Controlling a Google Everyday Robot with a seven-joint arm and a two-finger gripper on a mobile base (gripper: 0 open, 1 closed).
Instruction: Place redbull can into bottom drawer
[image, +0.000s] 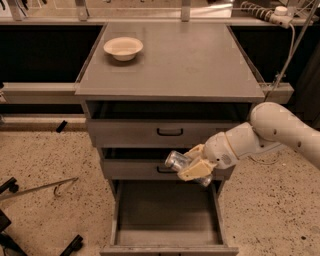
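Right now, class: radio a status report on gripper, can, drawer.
Gripper shut on redbull can, above rear of bottom drawer. Drawer open, floor bare. No obstruction seen.

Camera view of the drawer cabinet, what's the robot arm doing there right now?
The robot's claw is shut on the redbull can and holds it tilted in front of the middle drawer, just above the bottom drawer. That drawer is pulled open with nothing in it, so the can is not in yet. A cream bowl sits on the cabinet top, untouched.
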